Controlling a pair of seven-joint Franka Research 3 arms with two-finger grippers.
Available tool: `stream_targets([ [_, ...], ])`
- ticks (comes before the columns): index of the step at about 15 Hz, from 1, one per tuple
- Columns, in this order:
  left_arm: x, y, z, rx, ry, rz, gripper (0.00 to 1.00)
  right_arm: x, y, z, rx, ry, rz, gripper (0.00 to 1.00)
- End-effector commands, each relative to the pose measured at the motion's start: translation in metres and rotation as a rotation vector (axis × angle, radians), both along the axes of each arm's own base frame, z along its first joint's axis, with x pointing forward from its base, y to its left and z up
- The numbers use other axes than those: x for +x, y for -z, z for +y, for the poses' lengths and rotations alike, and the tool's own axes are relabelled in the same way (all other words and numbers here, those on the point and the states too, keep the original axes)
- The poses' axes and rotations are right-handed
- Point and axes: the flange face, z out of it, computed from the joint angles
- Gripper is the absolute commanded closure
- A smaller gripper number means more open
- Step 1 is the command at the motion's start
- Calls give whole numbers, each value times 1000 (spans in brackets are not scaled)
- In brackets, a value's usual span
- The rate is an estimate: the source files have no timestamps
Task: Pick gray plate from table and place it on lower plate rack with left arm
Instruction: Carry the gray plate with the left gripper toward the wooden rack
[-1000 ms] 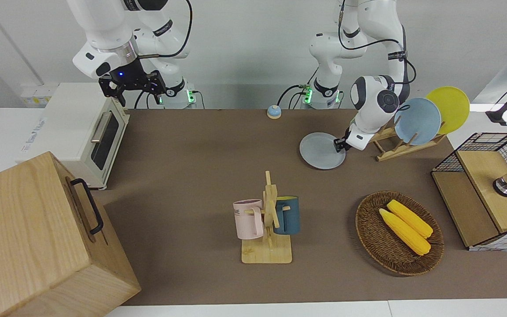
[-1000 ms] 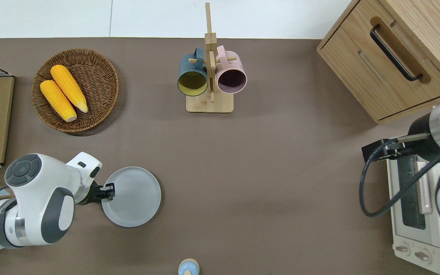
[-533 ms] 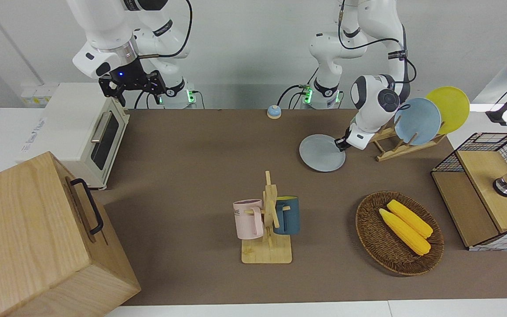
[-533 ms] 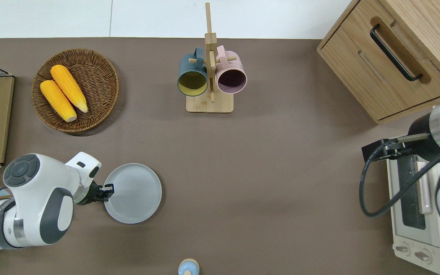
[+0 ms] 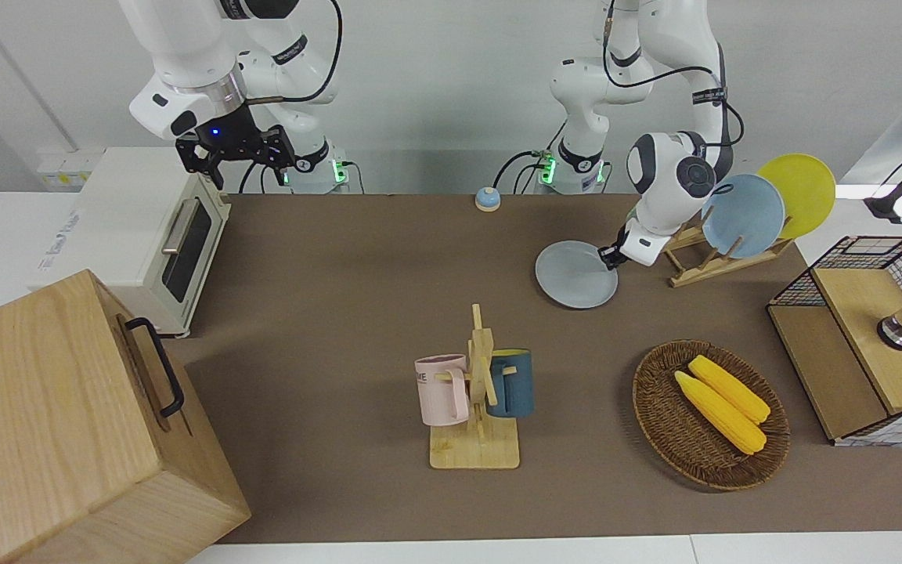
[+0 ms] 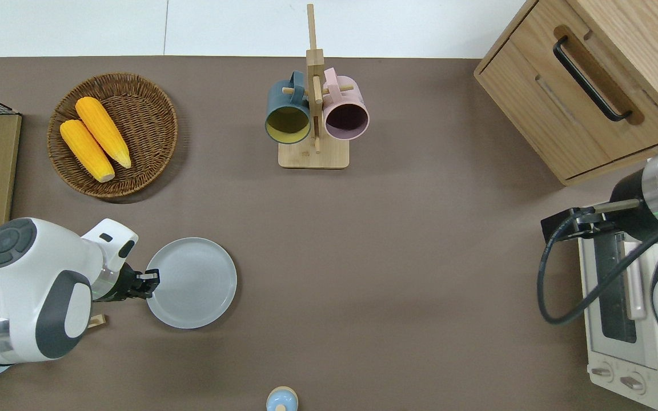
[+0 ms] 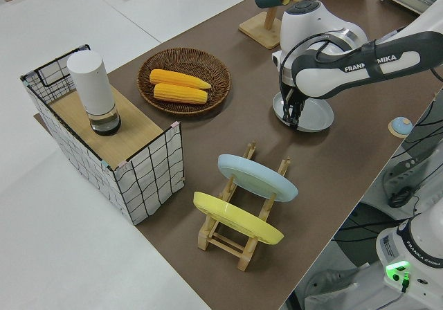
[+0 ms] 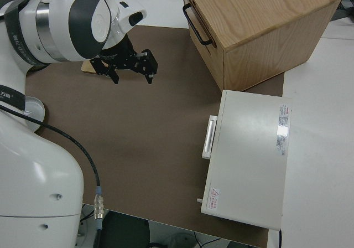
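The gray plate (image 5: 575, 273) (image 6: 192, 283) is over the brown table (image 5: 357, 266), beside the lower plate rack (image 5: 703, 261). My left gripper (image 5: 606, 256) (image 6: 149, 283) is shut on the plate's rim on the side toward the rack. In the left side view the gripper (image 7: 293, 118) points down at the plate's edge (image 7: 315, 119). The rack (image 7: 239, 235) holds a light-blue plate (image 5: 742, 215) and a yellow plate (image 5: 797, 194) in its slots. My right arm is parked, and its gripper (image 8: 130, 66) is open.
A mug tree (image 5: 476, 392) with a pink and a blue cup stands mid-table. A wicker basket (image 5: 658, 427) holds two corn cobs. A wire-sided box (image 5: 850, 345) is at the left arm's end. A toaster oven (image 5: 146, 235) and a wooden cabinet (image 5: 52, 423) are at the right arm's end.
My left gripper has moved up a little. The gray plate has moved with it.
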Motion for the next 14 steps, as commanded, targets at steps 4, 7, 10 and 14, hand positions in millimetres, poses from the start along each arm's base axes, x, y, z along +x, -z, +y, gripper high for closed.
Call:
stream_targets([
  [4, 20, -68, 20, -2, -46, 50, 1000, -2, -5, -2, -9, 16, 1, 17],
  [7, 26, -96, 29, 97, -59, 58, 1000, -2, -5, -2, -9, 16, 1, 17],
  [10, 27, -123, 41, 227, -52, 69, 1000, -2, -5, -2, -9, 16, 1, 17],
  [14, 20, -152, 56, 441, -20, 137, 1000, -2, -5, -2, -9, 16, 1, 17],
])
